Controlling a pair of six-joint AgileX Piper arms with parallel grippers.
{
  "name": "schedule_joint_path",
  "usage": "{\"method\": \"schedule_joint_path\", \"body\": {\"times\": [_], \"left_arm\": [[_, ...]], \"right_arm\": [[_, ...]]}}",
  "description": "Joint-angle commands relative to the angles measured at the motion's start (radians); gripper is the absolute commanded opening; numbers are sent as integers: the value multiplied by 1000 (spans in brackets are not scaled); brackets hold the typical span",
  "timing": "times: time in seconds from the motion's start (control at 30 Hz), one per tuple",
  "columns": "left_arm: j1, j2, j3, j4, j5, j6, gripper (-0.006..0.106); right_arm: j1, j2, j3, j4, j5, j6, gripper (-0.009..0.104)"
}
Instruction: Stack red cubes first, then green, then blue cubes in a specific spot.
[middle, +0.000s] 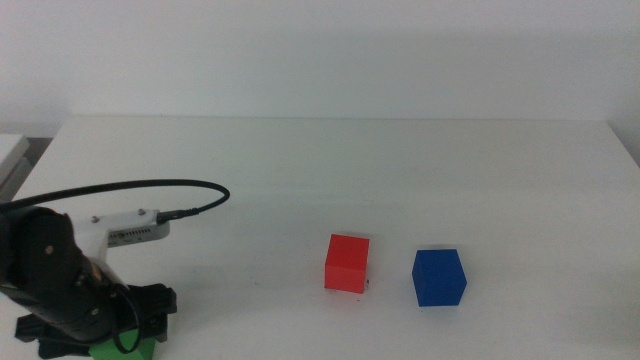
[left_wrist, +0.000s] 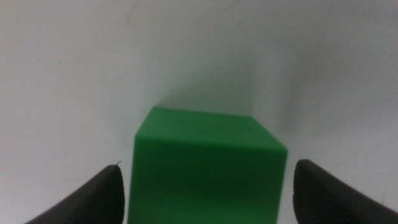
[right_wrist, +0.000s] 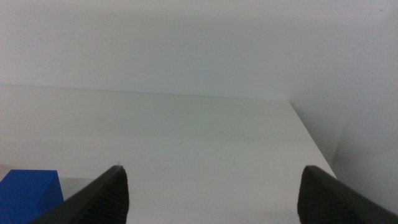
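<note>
green cube (middle: 122, 350) sits at the near left corner of the white tabletop (middle: 330, 170) in the middle view, only a sliver of it showing at the picture's bottom edge under the left gripper (middle: 100, 335). that arm comes in from the left, a dark bulky wrist with a white camera block and a black cable (middle: 150, 187) looping over it. the red cube (middle: 347, 263) stands near the middle of the tabletop, with a few tiny dark specks just by its lower right corner. the blue cube (middle: 439, 277) stands just beside the red one on its right, apart from it, with a strip of bare tabletop between them. both are well apart from the green one. the right arm does not show in this view.

from the left wrist, the green cube (left_wrist: 208, 168) fills the space between the two dark fingers (left_wrist: 93, 199), which are spread wide with a thin gap of white on each side, so they straddle the cube without touching it. the cube rests flat on the tabletop.

from the right wrist, the right gripper (right_wrist: 211, 199) hangs over bare tabletop with its fingers (right_wrist: 102, 196) parted wide and nothing between them. a corner of the blue cube (right_wrist: 30, 194) shows beside one finger, and the far edge of the tabletop meets a pale wall (right_wrist: 199, 43).
</note>
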Motion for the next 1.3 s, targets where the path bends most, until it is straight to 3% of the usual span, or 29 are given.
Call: {"method": "schedule_joint_path", "body": {"times": [0.0, 0.07, 0.2, 0.33, 0.43, 0.57, 0.73, 1.27], "left_arm": [[3, 32, 2, -10, -35, 10, 87], [3, 39, 0, -10, -31, 14, 76], [-17, -4, -66, -51, 26, 50, 42], [-180, 1, -283, 12, 248, -177, 13], [-328, 73, -497, 72, 360, -294, 2], [-453, 219, -761, 83, 445, -320, 1], [-498, 387, -945, 84, 478, -335, 1], [-500, 525, -991, 27, 380, -266, 1]], "right_arm": [[-8, -5, 4, -5, -11, -6, 93], [-8, -5, 4, -5, -11, -6, 93], [-8, -5, 4, -5, -11, -6, 93], [-8, -5, 4, -5, -11, -6, 93], [-8, -5, 4, -5, -11, -6, 93], [-8, -5, 4, -5, -11, -6, 93], [-8, -5, 4, -5, -11, -6, 93], [-8, -5, 4, -5, -11, -6, 93]]}}
